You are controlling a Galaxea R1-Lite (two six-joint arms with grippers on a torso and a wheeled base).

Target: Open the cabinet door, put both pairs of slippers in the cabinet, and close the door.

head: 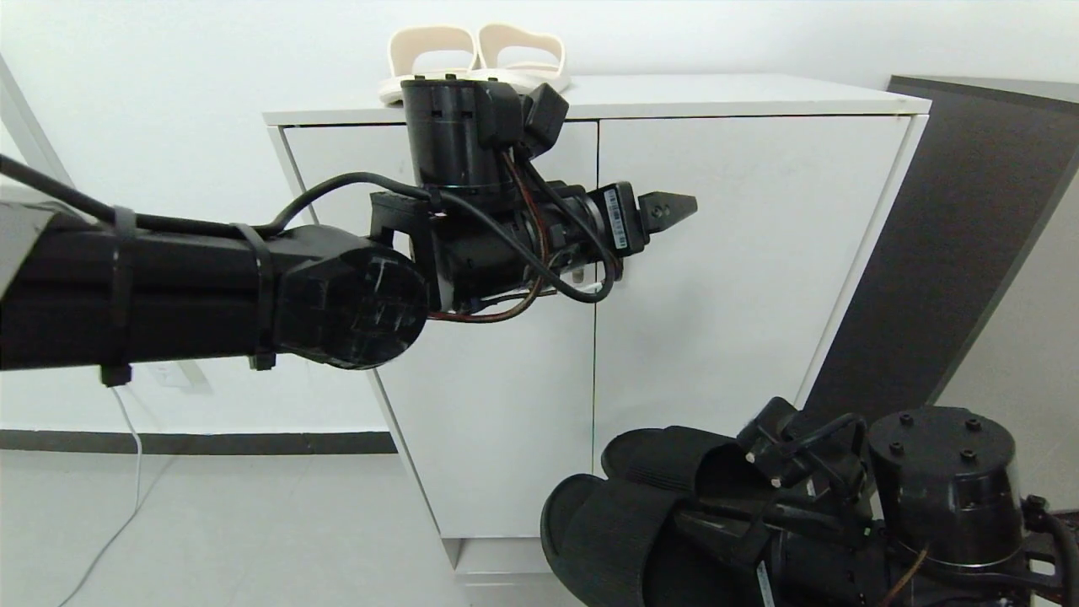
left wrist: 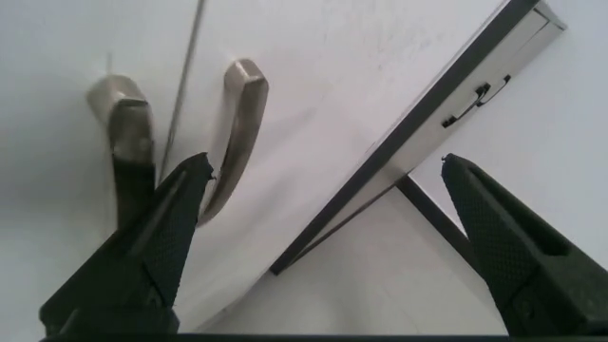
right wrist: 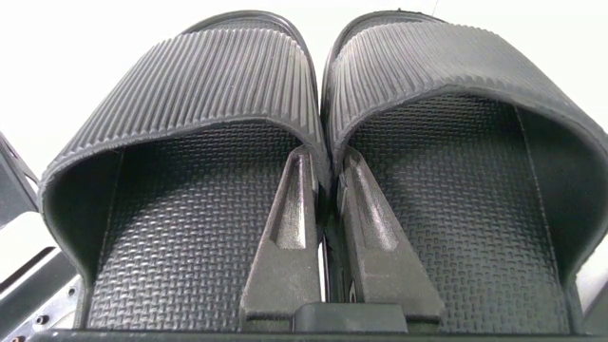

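The black slippers (right wrist: 190, 114) hang side by side low before the cabinet (head: 725, 278). The right gripper (right wrist: 323, 161) is clenched on their touching inner walls, one finger inside each; in the head view their heels are hidden by the arm and the frame edge. The cream slippers (head: 476, 55) sit on the cabinet top, partly covered by the left wrist. Both doors are shut. The left gripper (left wrist: 328, 166) is spread wide near the two metal handles (left wrist: 237, 133), touching neither.

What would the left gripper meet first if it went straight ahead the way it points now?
Probably the flat face of the right cabinet door, beside its handle rather than on it. The left gripper has its jaws open, the handle near one of them. Depth is unclear.
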